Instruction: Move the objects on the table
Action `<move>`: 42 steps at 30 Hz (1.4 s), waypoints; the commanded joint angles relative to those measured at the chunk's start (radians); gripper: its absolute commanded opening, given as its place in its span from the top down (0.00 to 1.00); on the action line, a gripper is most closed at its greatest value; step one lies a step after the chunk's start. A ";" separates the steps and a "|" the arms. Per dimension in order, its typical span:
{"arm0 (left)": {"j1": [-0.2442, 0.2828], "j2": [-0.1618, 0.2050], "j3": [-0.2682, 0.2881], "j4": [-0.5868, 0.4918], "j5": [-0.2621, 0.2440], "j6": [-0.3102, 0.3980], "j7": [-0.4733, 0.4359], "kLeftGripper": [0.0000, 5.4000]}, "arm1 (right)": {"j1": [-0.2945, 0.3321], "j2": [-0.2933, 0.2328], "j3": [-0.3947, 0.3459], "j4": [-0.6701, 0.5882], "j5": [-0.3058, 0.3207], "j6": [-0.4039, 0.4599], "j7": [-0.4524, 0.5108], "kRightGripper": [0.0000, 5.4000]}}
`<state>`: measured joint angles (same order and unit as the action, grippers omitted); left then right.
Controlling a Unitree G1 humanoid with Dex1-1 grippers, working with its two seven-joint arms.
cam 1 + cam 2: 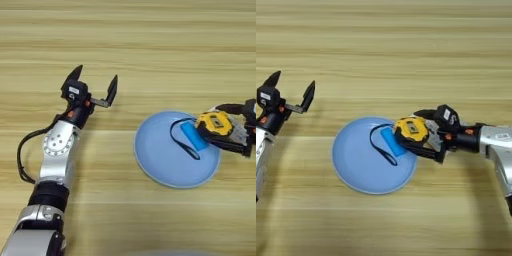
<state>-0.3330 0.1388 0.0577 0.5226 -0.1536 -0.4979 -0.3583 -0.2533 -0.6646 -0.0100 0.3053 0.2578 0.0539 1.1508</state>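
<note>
You had the plate [363, 162] lying on the table [386, 45], right of centre, with the tape measure [412, 130] over its right rim, strap [381, 145] trailing left onto the plate. Your right gripper [423, 132] reached in from the right and was open at the tape measure. Your left gripper [95, 90] stood well apart to the plate's left, fingers spread.

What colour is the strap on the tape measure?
Dark blue strap, looped over the plate; clearest in the right eye view.
</note>
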 commanded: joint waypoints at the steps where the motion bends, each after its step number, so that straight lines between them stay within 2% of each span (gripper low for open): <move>1: -0.012 0.011 0.004 0.010 0.008 -0.009 -0.007 0.00 | -0.036 -0.033 -0.041 0.108 -0.010 -0.044 -0.010 0.03; 5: -0.014 0.013 0.006 0.014 0.007 -0.011 -0.010 0.00 | -0.039 -0.042 -0.058 0.179 -0.016 -0.072 -0.010 0.03; 8: -0.016 0.015 0.009 0.017 0.006 -0.011 -0.013 0.00 | -0.009 -0.054 -0.073 0.158 -0.001 -0.074 0.000 0.03; 15: -0.023 0.016 0.014 0.028 0.005 -0.013 -0.018 0.00 | 0.095 -0.078 -0.132 0.016 0.054 -0.033 0.021 0.03; 20: -0.030 0.016 0.018 0.042 0.004 -0.020 -0.023 0.00 | 0.145 -0.081 -0.166 -0.055 0.085 -0.006 0.020 0.03; 26: -0.034 0.018 0.020 0.050 0.003 -0.025 -0.026 0.00 | 0.219 -0.071 -0.188 -0.239 0.166 0.048 0.031 0.03; 28: -0.035 0.019 0.021 0.052 0.003 -0.026 -0.027 0.00 | 0.248 -0.075 -0.184 -0.295 0.173 0.060 0.029 0.03; 31: -0.036 0.020 0.021 0.054 0.002 -0.026 -0.027 0.00 | 0.293 -0.087 -0.173 -0.341 0.158 0.066 0.029 0.03; 35: -0.039 0.020 0.021 0.056 0.001 -0.028 -0.028 0.00 | 0.333 -0.095 -0.147 -0.331 0.114 0.059 0.024 0.03; 42: -0.042 0.023 0.024 0.060 -0.001 -0.029 -0.031 0.00 | 0.374 -0.095 -0.073 -0.179 -0.010 0.002 0.005 0.03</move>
<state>-0.3642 0.1504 0.0765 0.5738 -0.1567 -0.5188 -0.3826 0.1167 -0.7434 -0.1010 0.0722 0.2912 0.0812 1.1657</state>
